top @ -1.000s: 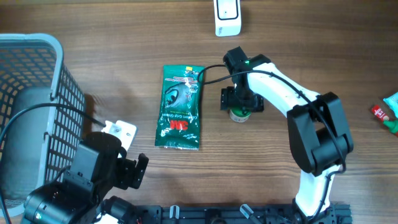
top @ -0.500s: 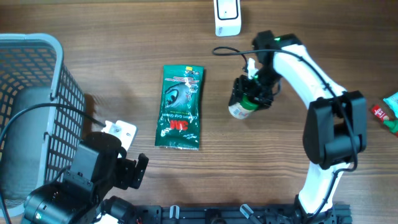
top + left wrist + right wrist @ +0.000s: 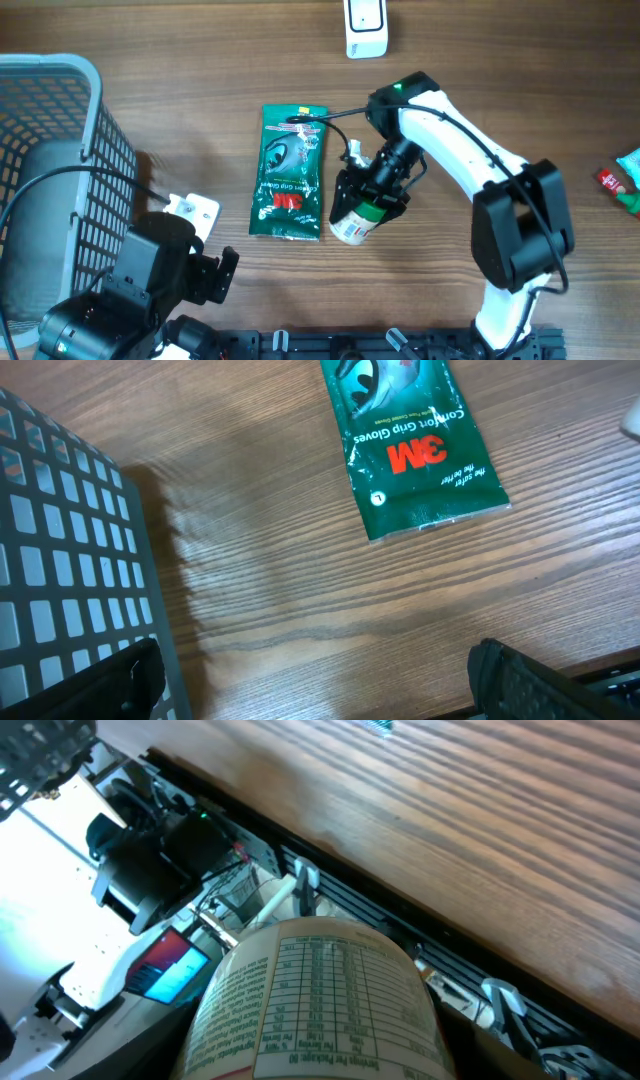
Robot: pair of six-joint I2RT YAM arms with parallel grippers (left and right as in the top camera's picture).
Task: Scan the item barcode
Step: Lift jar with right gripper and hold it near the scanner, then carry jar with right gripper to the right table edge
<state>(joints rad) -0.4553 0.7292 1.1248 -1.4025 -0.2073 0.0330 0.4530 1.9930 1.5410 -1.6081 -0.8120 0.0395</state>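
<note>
Clasping a tilted white labelled bottle (image 3: 352, 228) in the partly closed right gripper (image 3: 372, 195), just beside the 3M gloves packet (image 3: 290, 172) on the worktop (image 3: 200, 100). With left gripper (image 3: 315, 680) spread wide, holding nothing.

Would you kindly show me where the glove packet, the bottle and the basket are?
glove packet (image 3: 290, 175), overhead view, middle of the green front.
bottle (image 3: 355, 222), overhead view, its white label.
basket (image 3: 105, 160), overhead view, its mesh wall.

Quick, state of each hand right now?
Left hand: open, holding nothing.
Right hand: closed on the bottle, holding it tilted.
</note>
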